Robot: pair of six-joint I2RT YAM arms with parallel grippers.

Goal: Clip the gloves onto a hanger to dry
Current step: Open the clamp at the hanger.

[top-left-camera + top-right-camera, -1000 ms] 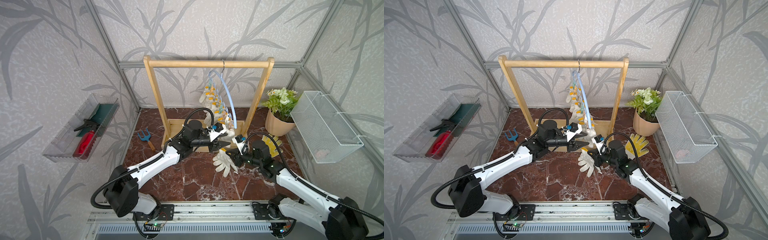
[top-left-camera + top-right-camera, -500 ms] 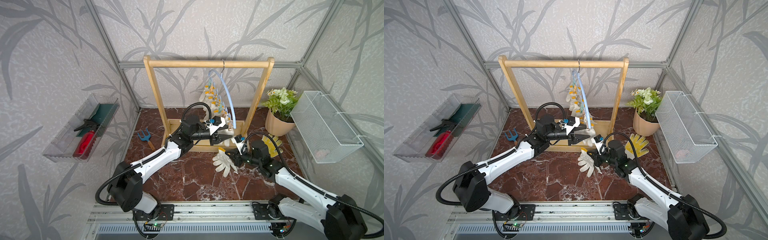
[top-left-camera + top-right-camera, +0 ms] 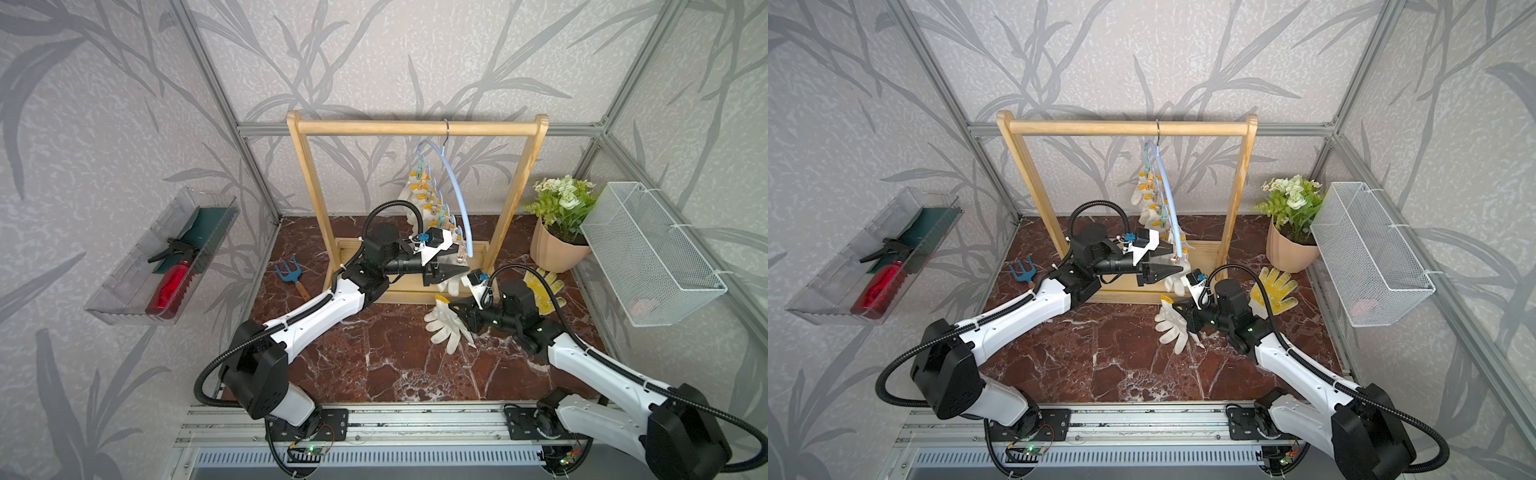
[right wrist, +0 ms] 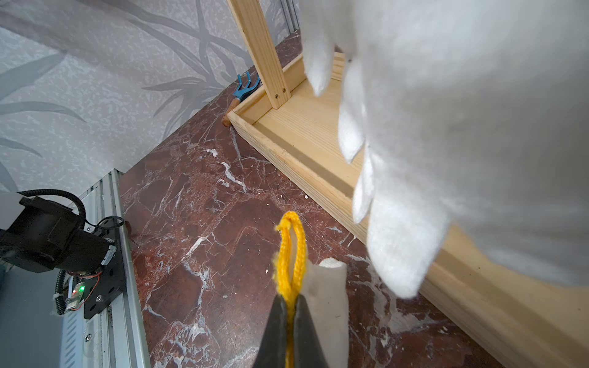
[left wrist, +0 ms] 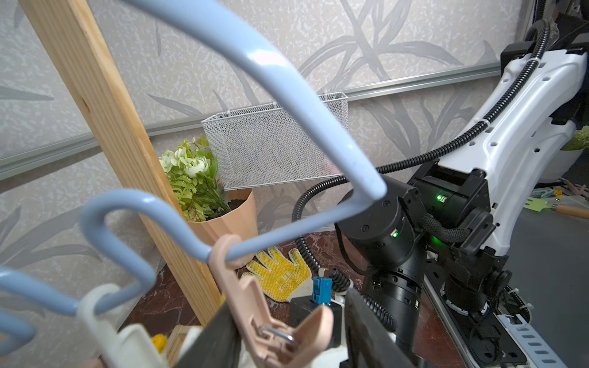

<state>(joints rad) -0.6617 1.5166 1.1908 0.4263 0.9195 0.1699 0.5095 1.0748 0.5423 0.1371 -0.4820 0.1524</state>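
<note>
The light-blue hanger (image 3: 455, 187) (image 3: 1167, 195) hangs slanted from the wooden rack's bar, with off-white gloves (image 3: 415, 199) clipped along it. My left gripper (image 3: 459, 259) (image 3: 1175, 259) is at its low end. In the left wrist view it (image 5: 287, 309) stands open, and a beige clip (image 5: 242, 286) on the hanger (image 5: 287, 82) sits between its fingers. My right gripper (image 3: 455, 309) (image 4: 288, 298) is shut on the yellow cuff trim of one glove (image 3: 446, 328) (image 3: 1171, 328), which dangles over the floor. A clipped glove (image 4: 446, 127) hangs close above it.
The wooden rack (image 3: 415, 128) stands at the back with its base tray on the marble floor. A flower pot (image 3: 555, 249), a yellow patterned glove (image 3: 544, 286) and a wire basket (image 3: 648, 253) are at the right. A blue hand rake (image 3: 289, 272) and a wall tray (image 3: 166, 257) are at the left.
My left gripper has risen and moved back from beside the held glove to the hanger's end clip. The right gripper and its glove have stayed put.
</note>
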